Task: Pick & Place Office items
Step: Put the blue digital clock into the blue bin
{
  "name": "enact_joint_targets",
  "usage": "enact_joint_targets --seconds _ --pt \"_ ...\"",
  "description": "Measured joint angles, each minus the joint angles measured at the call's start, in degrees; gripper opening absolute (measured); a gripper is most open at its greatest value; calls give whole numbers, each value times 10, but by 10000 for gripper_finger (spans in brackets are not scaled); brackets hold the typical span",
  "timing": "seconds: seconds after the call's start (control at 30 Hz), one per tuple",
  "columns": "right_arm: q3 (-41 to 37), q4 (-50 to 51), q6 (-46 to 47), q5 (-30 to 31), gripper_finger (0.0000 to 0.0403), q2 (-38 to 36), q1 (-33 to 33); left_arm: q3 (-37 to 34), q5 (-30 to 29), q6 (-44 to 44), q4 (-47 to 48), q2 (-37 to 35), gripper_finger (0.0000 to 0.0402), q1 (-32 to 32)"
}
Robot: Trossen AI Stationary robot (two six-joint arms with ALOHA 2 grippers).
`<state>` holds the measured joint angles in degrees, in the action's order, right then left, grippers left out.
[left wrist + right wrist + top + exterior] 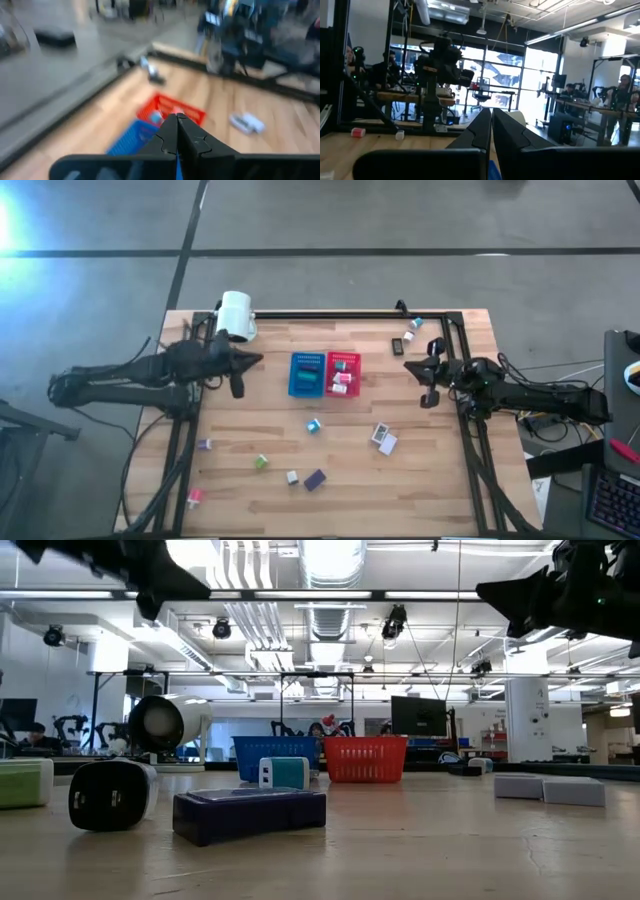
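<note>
Small office pieces lie scattered on the wooden table: a teal block [313, 425], white and grey blocks [383, 439], a green piece [261, 463], a white piece [292, 477], a purple block [315, 479] and a pink piece [195, 496]. More lie near the far right corner [410, 335]. The blue bin [307, 375] and red bin [342, 373] stand side by side, each with pieces inside. My left gripper [252, 362] hovers shut, just left of the blue bin. My right gripper [412, 368] hovers shut, right of the red bin. Both show shut in their wrist views [176, 120] [491, 117].
A white cylinder lamp [236, 315] lies at the table's far left, behind my left arm. A black frame [330, 313] runs along the far edge and down both sides. In the low view the purple block [250, 815] and a black-and-white piece [112, 793] sit nearest.
</note>
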<state>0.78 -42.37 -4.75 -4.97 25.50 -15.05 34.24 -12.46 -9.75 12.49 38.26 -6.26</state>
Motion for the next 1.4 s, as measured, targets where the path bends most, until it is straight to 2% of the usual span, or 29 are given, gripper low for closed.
enact_joint_targets --seconds 0.17,0.27,0.6,0.87,1.0,1.07,1.27,1.4 --pt "0 1 -1 0 13 0 0 102 -49 -60 180 118 6 99" --pt "0 4 1 0 13 1 0 155 -63 -124 276 174 13 139" --pt "1 20 25 -1 13 1 0 233 -70 -276 197 400 68 254" --pt "1 20 29 -1 13 1 0 363 7 -348 205 617 167 295" --pt "1 20 26 0 13 1 0 444 90 -355 237 705 222 297" --pt "1 20 21 0 13 1 0 488 108 -352 265 743 243 297" --pt "1 29 7 4 13 1 0 604 111 -352 419 833 275 297" --pt "1 32 2 6 13 1 0 641 135 -348 427 860 277 299"
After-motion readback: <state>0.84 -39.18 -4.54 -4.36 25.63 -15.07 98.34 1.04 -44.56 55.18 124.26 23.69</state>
